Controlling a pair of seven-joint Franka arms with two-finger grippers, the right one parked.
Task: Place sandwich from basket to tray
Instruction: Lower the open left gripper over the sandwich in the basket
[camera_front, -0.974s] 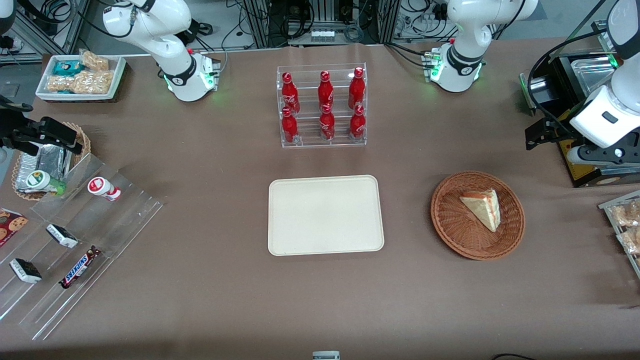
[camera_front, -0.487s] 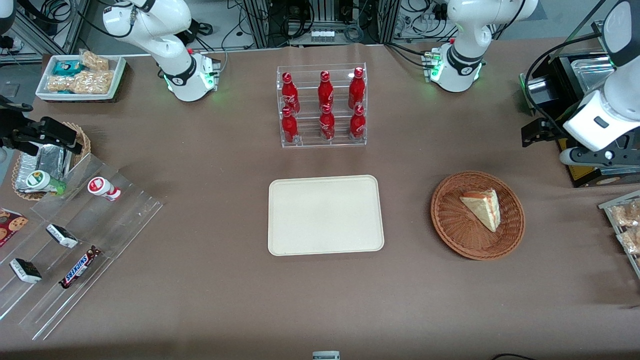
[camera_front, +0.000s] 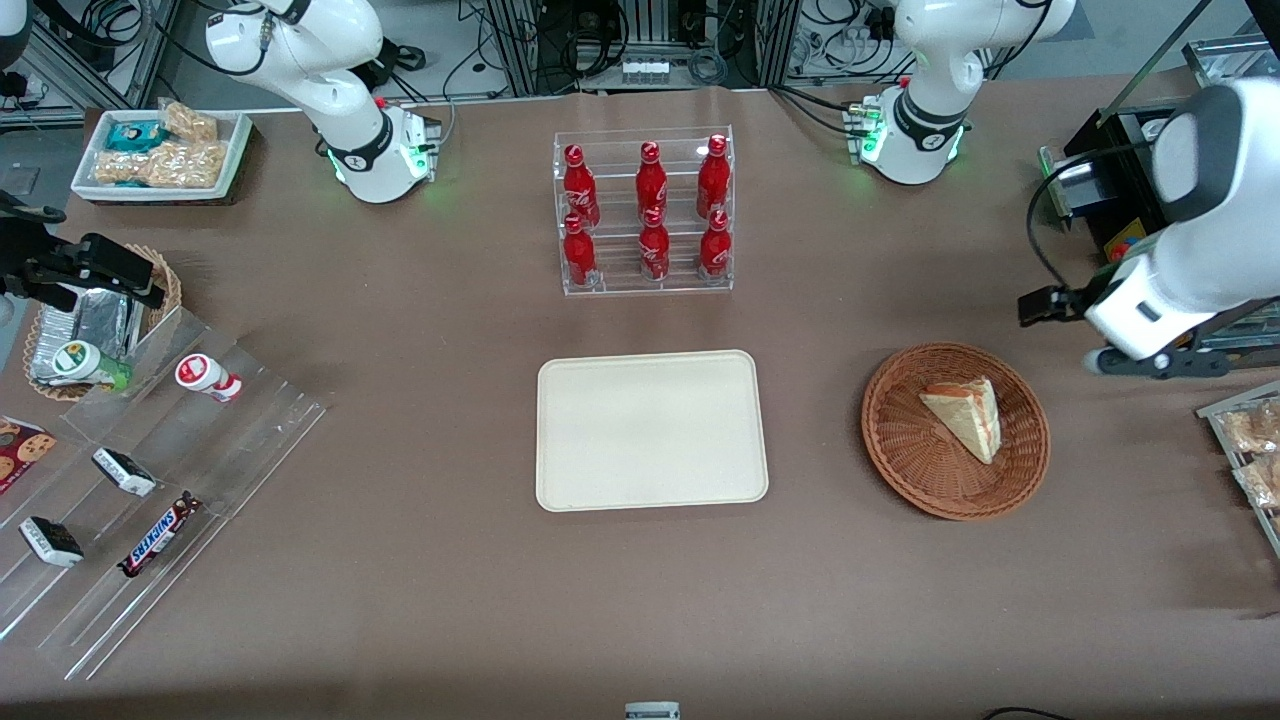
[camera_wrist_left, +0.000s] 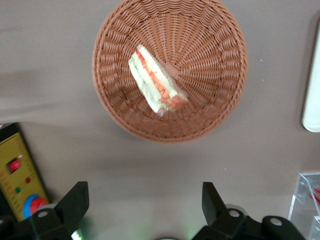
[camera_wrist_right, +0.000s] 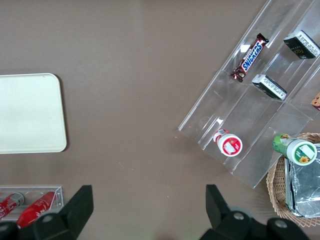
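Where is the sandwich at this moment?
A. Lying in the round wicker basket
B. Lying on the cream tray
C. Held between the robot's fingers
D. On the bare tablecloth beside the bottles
A. The sandwich lies inside the basket, the tray has nothing on it, and the gripper hangs open above the table just beside the basket, holding nothing.

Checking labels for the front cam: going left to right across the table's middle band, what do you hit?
Snickers bar → tray → basket with the sandwich in it → gripper, fingers open, above the table beside the basket.
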